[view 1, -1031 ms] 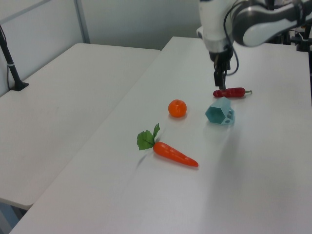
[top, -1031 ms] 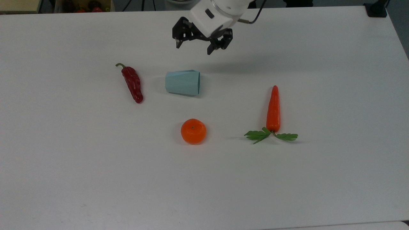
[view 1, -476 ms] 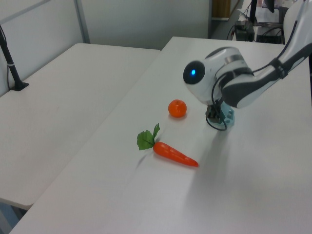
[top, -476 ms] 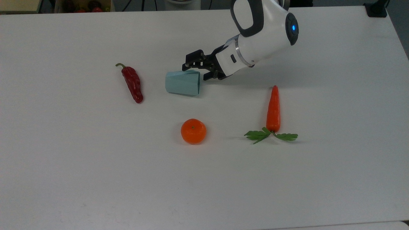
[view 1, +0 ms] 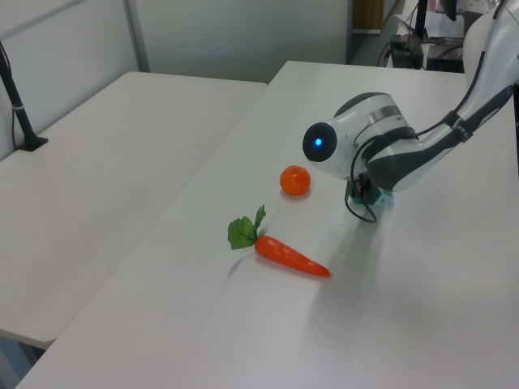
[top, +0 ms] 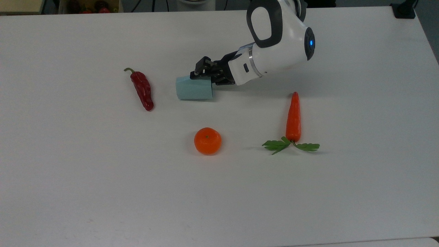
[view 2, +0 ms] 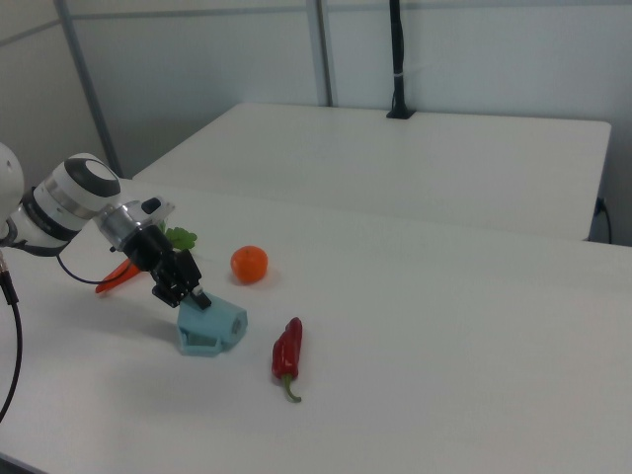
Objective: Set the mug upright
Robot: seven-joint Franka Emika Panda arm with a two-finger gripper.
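The pale blue faceted mug (top: 192, 90) is off upright near the table's middle, with its wide rim toward the top view's right. My gripper (top: 203, 75) reaches in low from the top view's right and is closing on the mug's rim at its upper right edge. In the right view the gripper (view 2: 192, 295) closes on the rim from above-left, and the mug (view 2: 213, 330) tilts with its small handle toward the right view's lower left. A corner of the mug (view 1: 383, 199) peeks out beneath the arm in the left view.
A dark red chili pepper (top: 142, 90) lies to the top view's left of the mug. An orange fruit (top: 207, 140) sits below it, and a carrot (top: 293, 116) with green leaves lies toward the top view's right. A second white table (view 1: 105, 154) stands beside this one.
The gripper came down from above the table's far side to the mug's rim and its fingers are closing there. The mug shifted slightly toward the top view's left.
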